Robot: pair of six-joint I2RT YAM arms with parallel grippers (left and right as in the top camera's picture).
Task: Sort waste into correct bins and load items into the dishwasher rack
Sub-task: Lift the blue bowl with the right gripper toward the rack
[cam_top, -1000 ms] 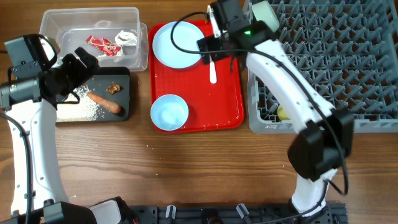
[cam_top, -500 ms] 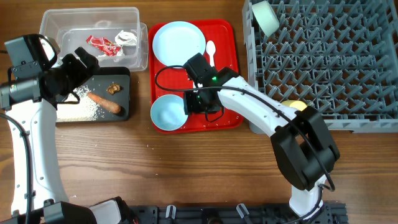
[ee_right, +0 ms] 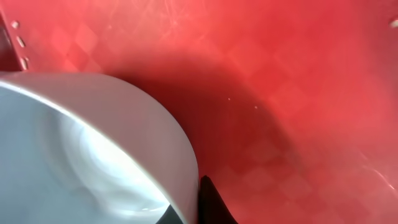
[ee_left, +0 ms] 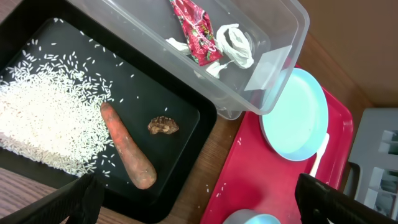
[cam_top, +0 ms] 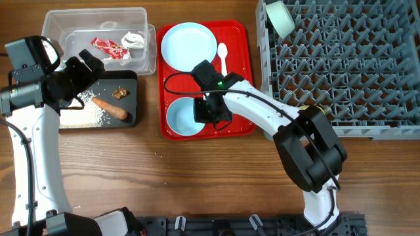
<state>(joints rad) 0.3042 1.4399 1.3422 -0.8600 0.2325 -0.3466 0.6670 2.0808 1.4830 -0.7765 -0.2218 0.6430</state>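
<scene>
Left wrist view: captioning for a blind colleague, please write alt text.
A black tray holds scattered white rice, an orange carrot stick and a small brown chunk. Beside it, a clear tub contains a red-and-white wrapper and a white tissue; a pale blue plate sits on a red tray at right.

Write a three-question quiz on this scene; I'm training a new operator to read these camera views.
1. True or false: the crumpled red-and-white wrapper lies in the clear plastic rectangular tub.
2. Which lies on the shallow black rectangular tray? A white plastic spoon; B orange carrot-like stick; C pale blue round plate.
3. Fill in: the right gripper is at the rim of the pale blue ___ on the flat red serving tray.
Key: 1 true; 2 B; 3 bowl.
</scene>
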